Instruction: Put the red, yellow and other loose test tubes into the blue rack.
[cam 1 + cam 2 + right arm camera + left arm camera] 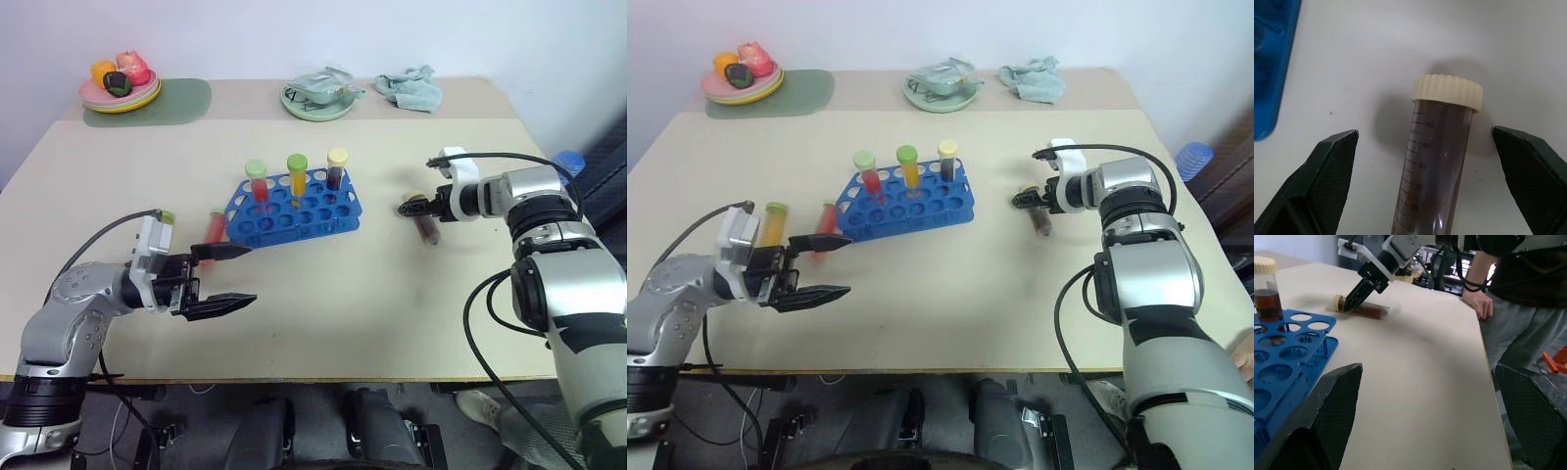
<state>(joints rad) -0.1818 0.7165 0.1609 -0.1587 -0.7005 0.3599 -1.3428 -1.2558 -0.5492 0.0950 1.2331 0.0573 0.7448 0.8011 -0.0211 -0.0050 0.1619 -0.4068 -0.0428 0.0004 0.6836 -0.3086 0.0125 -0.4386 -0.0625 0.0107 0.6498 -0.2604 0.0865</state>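
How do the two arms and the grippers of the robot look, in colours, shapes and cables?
Both arms have rounded silver-grey metal shells with black joints. A black cable loops along each arm. Each wrist carries a white block. The left gripper and the right gripper each have two black, wedge-shaped fingers with a finely dotted inner surface.

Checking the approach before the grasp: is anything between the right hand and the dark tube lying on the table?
Nothing visible. The right hand stands open astride the yellow-capped clear plastic tube of dark liquid, only bare table around.
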